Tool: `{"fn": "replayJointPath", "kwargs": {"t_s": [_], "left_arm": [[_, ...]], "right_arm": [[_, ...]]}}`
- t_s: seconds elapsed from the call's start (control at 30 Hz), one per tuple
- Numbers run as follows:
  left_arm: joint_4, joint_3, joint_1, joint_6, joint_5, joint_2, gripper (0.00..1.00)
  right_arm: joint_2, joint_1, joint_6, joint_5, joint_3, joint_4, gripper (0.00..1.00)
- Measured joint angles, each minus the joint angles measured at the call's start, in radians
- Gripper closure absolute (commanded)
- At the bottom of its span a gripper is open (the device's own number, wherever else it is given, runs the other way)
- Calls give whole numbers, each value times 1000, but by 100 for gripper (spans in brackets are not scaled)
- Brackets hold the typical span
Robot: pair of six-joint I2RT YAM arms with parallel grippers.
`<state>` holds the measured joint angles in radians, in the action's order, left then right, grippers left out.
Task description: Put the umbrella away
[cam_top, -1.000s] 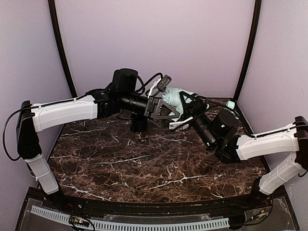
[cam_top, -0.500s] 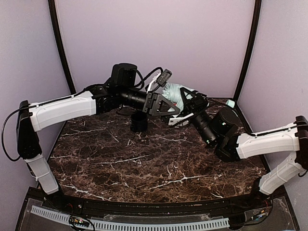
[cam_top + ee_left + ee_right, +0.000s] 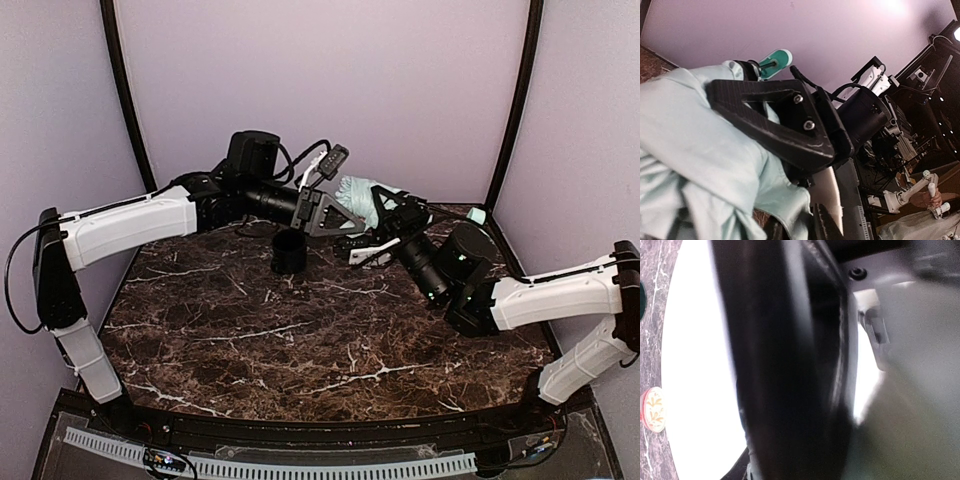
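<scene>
Above the counter (image 3: pixel 250 340), the right gripper (image 3: pixel 360 246) clamped the umbrella (image 3: pixel 360 190), the left gripper's (image 3: pixel 350 222) closure could not be told, and loose fabric risked slipping free.

**Far centre crowded; bare marble between the arms**

The far centre is taken up by the left gripper (image 3: pixel 345 222) and the right gripper (image 3: pixel 368 238), which are met there around the umbrella (image 3: pixel 358 192). The space beneath the left arm (image 3: pixel 130 225) is narrowed by a dark mug (image 3: pixel 289 253) standing on the table (image 3: pixel 300 350), just left of the grippers. The right side is barred by the right arm (image 3: pixel 550 295), raised high over the marble. Between the two arms, bare marble is seen across the middle and near parts. Passage is closed off beyond by the far wall (image 3: pixel 320 90) and by the walls on the left and right.
</scene>
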<state>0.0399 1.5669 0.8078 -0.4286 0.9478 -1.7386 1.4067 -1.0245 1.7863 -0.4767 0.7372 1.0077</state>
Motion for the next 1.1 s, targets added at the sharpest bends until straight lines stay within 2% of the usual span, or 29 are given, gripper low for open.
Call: {"fn": "replayJointPath", "kwargs": {"t_s": [0.23, 0.5, 0.6, 0.7, 0.83, 1.1], "left_arm": [[41, -12, -26, -9, 2, 0, 100], [41, -29, -31, 60, -8, 10, 100], [5, -137, -31, 144, -78, 74, 100], [-33, -242, -31, 212, -155, 136, 100], [-160, -324, -12, 249, -214, 163, 100], [-379, -386, 85, 267, -355, 220, 100]], "right_arm": [[0, -3, -6, 2, -8, -31, 100], [-1, -3, -31, 5, -8, -38, 100], [-8, -14, -91, 22, -7, -94, 100], [-34, -25, -201, 63, 19, -234, 100], [-75, -13, -458, 157, 164, -558, 100], [-76, 80, -948, 285, 298, -807, 100]]}}
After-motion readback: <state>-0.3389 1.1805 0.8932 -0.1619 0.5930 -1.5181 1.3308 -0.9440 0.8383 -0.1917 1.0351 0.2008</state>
